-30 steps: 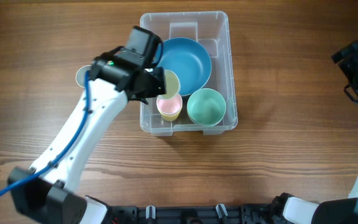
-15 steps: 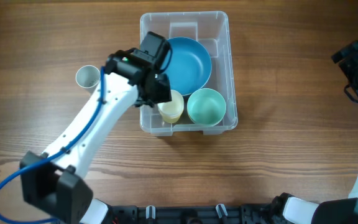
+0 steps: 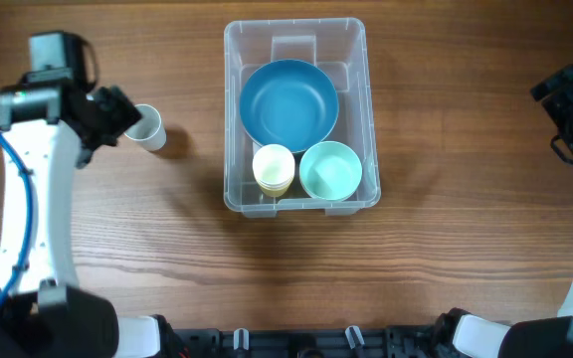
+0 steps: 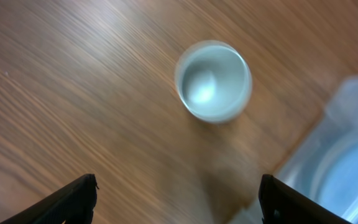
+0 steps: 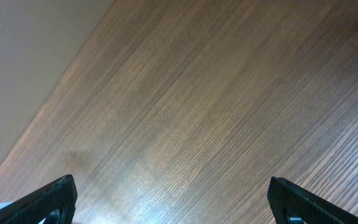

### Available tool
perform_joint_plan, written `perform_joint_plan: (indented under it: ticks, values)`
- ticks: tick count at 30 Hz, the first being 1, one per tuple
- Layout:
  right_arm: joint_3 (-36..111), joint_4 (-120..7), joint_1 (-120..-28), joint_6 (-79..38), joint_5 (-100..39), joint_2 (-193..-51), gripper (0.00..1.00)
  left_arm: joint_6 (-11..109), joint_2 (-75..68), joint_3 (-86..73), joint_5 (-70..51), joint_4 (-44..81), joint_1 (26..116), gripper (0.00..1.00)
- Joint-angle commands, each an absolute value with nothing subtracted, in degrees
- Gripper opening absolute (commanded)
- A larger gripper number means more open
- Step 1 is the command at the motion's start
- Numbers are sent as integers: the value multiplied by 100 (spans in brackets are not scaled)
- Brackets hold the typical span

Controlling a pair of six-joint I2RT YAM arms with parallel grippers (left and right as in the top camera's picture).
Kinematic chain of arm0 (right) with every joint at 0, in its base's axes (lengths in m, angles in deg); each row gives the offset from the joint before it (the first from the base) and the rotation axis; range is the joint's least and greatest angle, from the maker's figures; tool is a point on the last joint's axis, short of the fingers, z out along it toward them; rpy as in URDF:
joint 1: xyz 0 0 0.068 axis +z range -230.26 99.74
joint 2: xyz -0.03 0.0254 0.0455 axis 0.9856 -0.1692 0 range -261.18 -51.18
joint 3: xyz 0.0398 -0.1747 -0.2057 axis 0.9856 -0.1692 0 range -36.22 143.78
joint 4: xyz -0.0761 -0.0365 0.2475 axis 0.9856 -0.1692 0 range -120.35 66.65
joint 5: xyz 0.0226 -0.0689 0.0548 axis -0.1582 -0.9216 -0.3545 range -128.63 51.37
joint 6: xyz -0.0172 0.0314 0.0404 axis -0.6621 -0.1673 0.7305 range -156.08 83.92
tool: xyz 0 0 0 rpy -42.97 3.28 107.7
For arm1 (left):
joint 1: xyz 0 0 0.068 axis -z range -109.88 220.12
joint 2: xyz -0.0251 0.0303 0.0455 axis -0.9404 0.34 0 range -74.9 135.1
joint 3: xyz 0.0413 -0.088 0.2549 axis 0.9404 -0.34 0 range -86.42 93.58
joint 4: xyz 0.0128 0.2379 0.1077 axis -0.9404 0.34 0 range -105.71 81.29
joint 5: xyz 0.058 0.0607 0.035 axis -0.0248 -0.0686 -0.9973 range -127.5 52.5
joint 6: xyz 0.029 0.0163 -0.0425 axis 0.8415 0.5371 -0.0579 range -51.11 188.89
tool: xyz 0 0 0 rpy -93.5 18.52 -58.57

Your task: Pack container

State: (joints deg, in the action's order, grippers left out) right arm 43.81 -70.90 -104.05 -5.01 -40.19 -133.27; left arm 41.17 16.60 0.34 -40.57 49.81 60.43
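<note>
A large clear rectangular plastic tub with rounded corners [image 3: 296, 22], the container to be packed, is seen at the middle of the wooden table [image 3: 446, 249], with the work judged to be mostly done. At least five pieces are held inside it: a wide round blue plastic bowl [image 3: 288, 102] is set across the far half, while a stack of small plastic cups, pale yellow on top [image 3: 274, 169], and a round mint green plastic bowl [image 3: 330, 171] are placed side by side along the near wall, the two just beside each other. A strip of bare base is left visible at the far end. One item is not yet packed: a small pale grey-blue plastic cup [image 3: 145, 126] is found standing mouth up on the table, well apart from the tub on its left side. The left gripper [image 3: 122, 114] is held just beside that cup with its fingers spread wide and nothing between them, so no grasp is shown. The right gripper [image 5: 174, 198] is parked far off at the right edge, its fingers likewise parted over bare wood. By this reading, the lone cup is what is left to be picked up and set into the tub; whether a lid is called for cannot be told, as none is seen.
</note>
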Motion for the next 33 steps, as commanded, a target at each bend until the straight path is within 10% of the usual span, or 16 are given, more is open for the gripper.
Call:
perform_joint_plan:
  ticks: [1, 13, 18, 33]
  values:
    - [4392, -7073, -10407, -439, -4030, -13349, 100, 4622, 2399, 58, -3384, 4765, 5529, 83]
    - [4392, -7075, -10407, -439, -4030, -13349, 100, 4993, 3878, 58, -2748, 4212, 5387, 49]
    - [4392, -7075, -10407, -439, -4030, -13349, 100, 5033, 3876, 58, -2750, 4240, 5381, 4]
    - [4392, -7075, -10407, -439, -4030, -13349, 100, 5223, 1911, 346, -2484, 5182, 6102, 4]
